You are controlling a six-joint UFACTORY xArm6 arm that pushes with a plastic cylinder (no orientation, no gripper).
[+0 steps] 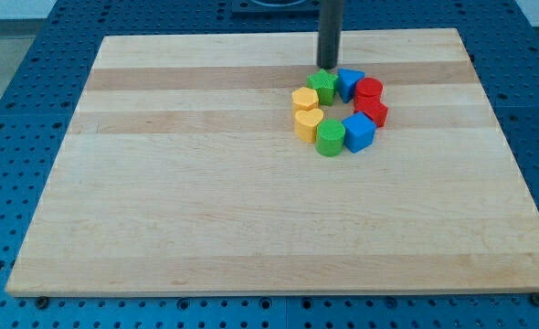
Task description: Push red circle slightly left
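The red circle point(369, 90) lies on the wooden board point(206, 183) at the upper right of a ring of blocks. A red star-like block point(373, 111) touches it from below. A blue triangle point(349, 82) sits to its left. My tip point(327, 67) is at the view's top of the ring, just above a green block point(322, 86), about 45 px left of the red circle and apart from it. The rod rises straight up out of the view.
The ring also holds a yellow block point(304, 99), a yellow heart point(309, 122), a green circle point(330, 137) and a blue block point(359, 132). A blue perforated table surrounds the board.
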